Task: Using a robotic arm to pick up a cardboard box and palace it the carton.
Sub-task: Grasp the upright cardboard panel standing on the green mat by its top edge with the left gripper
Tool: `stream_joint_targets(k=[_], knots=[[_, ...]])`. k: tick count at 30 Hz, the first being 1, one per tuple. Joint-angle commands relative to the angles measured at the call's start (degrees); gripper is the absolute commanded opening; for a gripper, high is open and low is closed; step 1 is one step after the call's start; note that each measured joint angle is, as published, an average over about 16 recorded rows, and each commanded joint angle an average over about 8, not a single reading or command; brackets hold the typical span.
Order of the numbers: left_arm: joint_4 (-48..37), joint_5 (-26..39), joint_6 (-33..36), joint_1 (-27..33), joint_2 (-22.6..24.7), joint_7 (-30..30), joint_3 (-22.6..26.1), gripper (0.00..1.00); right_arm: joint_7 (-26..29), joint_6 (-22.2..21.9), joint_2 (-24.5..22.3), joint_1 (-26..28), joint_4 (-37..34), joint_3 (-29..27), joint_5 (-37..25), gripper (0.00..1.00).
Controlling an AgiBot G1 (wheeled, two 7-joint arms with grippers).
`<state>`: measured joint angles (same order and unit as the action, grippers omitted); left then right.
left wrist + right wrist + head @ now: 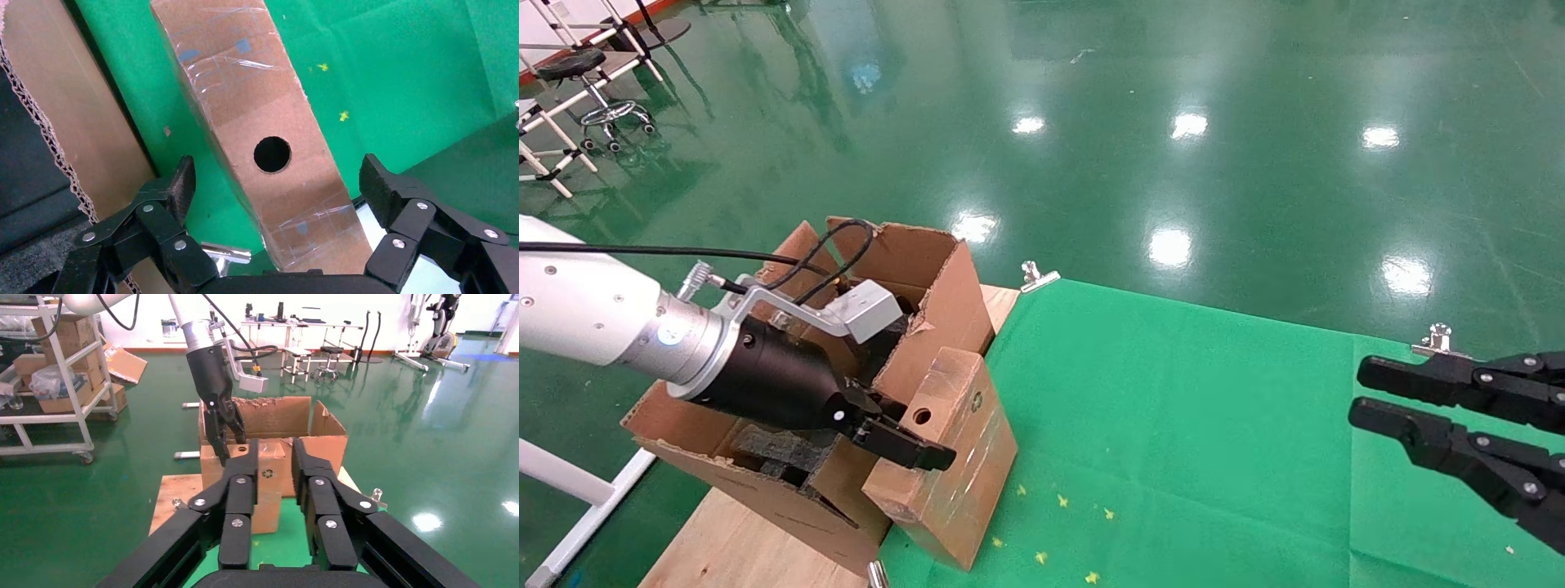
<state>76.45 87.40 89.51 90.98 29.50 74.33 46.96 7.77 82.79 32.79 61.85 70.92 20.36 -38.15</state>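
Observation:
The small brown cardboard box (964, 457) with a round hole stands on end at the left edge of the green cloth, right beside the carton (944, 286). The silver-white left arm reaches over the carton. Its gripper (919, 433) is open and straddles the box's upper end. In the left wrist view the box (263, 122) runs between the two fingers (177, 184) with a gap on each side. In the right wrist view the left gripper (223, 438) hangs over the box (269, 474) in front of the carton (275, 413). My right gripper (1361, 392) (275, 447) hovers nearly closed at the right, holding nothing.
A green cloth (1173, 408) covers the table, held by metal clips (1038, 276) (1438, 336). Bare wooden board (740, 547) shows under the carton. Dark foam (772, 449) lies inside the carton. A stool and white frame (592, 90) stand far left on the floor.

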Motion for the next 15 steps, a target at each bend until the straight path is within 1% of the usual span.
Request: stream_joint_targets(k=[1, 15], knots=[[0.01, 0.0, -0.01, -0.03, -0.02, -0.03, -0.08, 0.0, 0.0, 0.0, 0.0, 0.0, 0.0, 0.0, 0.0, 1.0], [-0.02, -0.15, -0.03, -0.33, -0.15, -0.18, -0.56, 0.0, 0.0, 0.0, 0.0, 0.0, 0.0, 0.0, 0.0, 1.0]])
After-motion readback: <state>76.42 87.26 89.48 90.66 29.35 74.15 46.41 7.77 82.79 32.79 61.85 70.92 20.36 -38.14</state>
